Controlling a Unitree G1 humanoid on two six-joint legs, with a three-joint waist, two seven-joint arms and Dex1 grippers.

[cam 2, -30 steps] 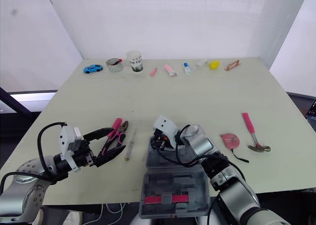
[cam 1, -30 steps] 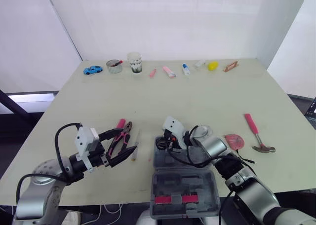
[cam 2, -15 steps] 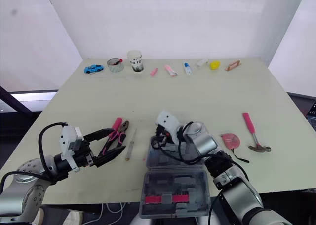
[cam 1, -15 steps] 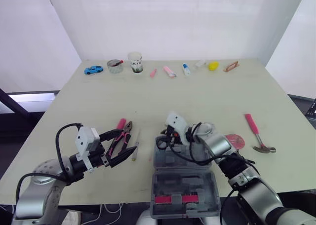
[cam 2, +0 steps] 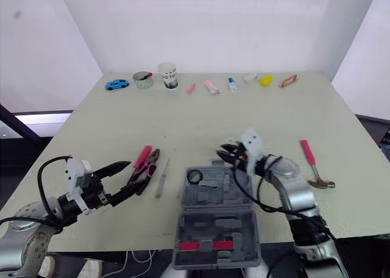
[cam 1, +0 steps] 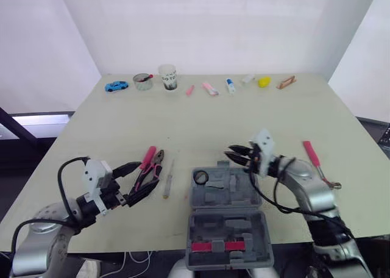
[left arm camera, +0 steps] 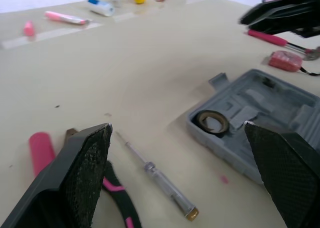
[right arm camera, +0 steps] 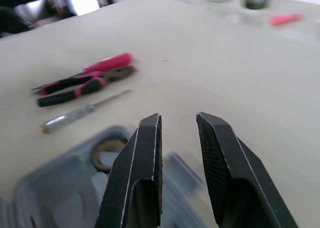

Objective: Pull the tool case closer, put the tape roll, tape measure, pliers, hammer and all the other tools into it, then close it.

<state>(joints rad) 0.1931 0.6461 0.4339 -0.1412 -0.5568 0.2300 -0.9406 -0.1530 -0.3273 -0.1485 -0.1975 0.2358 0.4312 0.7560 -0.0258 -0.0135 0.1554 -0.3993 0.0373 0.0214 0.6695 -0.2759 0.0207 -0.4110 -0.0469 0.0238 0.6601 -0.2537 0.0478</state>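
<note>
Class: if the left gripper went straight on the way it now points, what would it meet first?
Most likely none of the near tools: the open left gripper points almost level and would pass over the screwdriver. The pliers lie below that line, and depth is hard to judge.

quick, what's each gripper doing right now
left gripper: open wide, holding nothing
right gripper: slightly open, holding nothing

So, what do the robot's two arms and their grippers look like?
The left arm and right arm are rounded silver-grey shells with black joints and loose black cables looping along them. Each wrist carries a white boxy module. The left gripper and the right gripper each have two black wedge-shaped fingers with finely textured inner pads.
</note>
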